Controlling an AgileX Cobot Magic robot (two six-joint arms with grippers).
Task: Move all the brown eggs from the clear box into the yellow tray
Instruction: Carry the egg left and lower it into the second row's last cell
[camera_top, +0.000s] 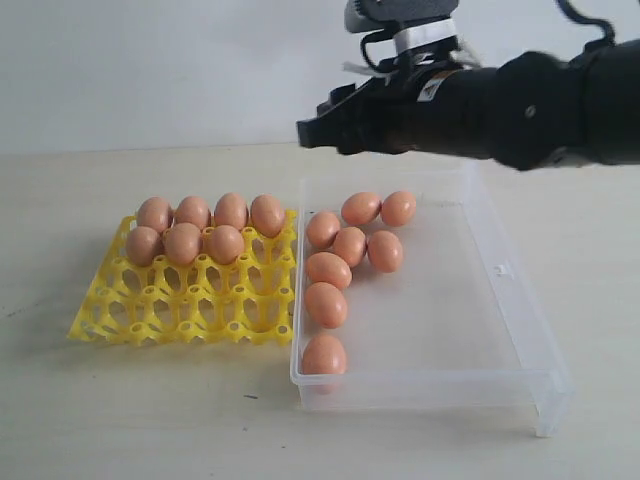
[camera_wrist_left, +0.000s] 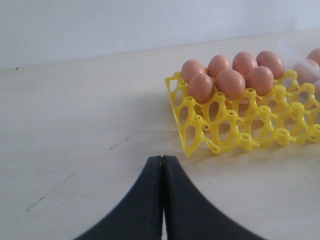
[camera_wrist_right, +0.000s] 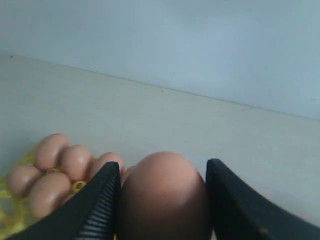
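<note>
**Right end effector (camera_wrist_right: 163, 167) is clamped on one brown egg (camera_wrist_right: 162, 200), held up in the air.**

In the exterior view the right arm (camera_top: 520, 105) reaches in from the right, and its tip hangs above about where the yellow tray (camera_top: 180, 315) and the clear box (camera_top: 450, 330) meet, at the far end. The tray sits just beside the box on the table (camera_top: 150, 420). It's got seven brown eggs (camera_top: 192, 211) in it: four in the back row and three in the next row. Another eight eggs (camera_top: 326, 304) are lying in the box, mostly bunched along the side nearest the tray. The left end effector (camera_wrist_left: 162, 159) has its fingers pressed together, and it's over the table near a corner of the tray.
</note>
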